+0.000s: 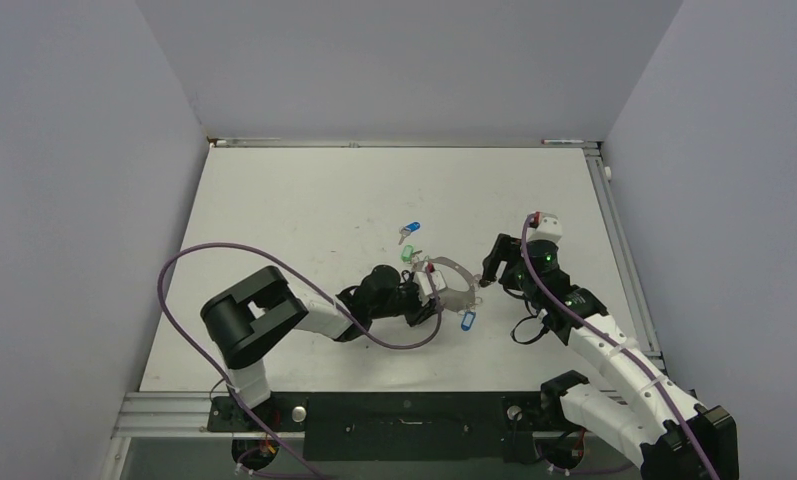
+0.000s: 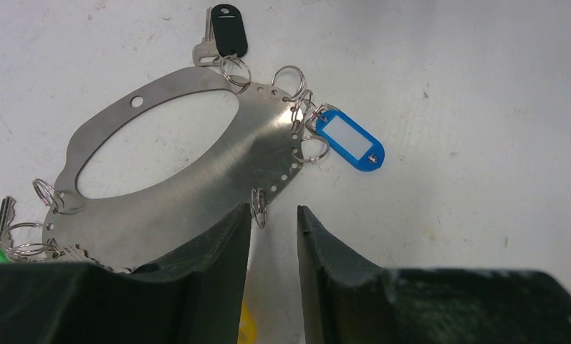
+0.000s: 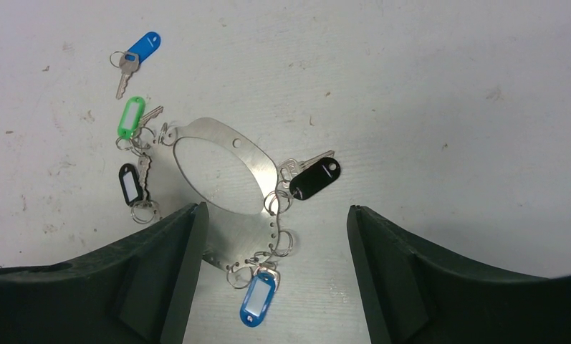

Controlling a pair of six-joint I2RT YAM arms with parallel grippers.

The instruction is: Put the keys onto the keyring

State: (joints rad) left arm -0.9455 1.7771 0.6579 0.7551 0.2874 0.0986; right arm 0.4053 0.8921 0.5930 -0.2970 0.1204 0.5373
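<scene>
Closest to the lens, the left gripper sits low over the white counter. Its two black jaws stand a narrow gap apart with bare counter showing between them, and nothing is pinched there. One jaw overlaps the near edge of the keyring, and a small split ring hanging from that edge sits right at the mouth of the gap. A yellow sliver shows deeper between the jaws. The keyring is a flat oval plate of brushed steel with a large oval opening and a row of small holes along its rim, lying flat on the counter between the two arms. Split rings link a black-tagged key to its far side and a blue tag to the side next to it. The right gripper hovers above the keyring, jaws spread wide and holding nothing. From its wrist view a green tag and a white-labelled black tag cluster with their rings at the plate's narrow end; whether they are hooked on cannot be told. One loose blue-tagged key lies beyond them, well apart from the keyring.
</scene>
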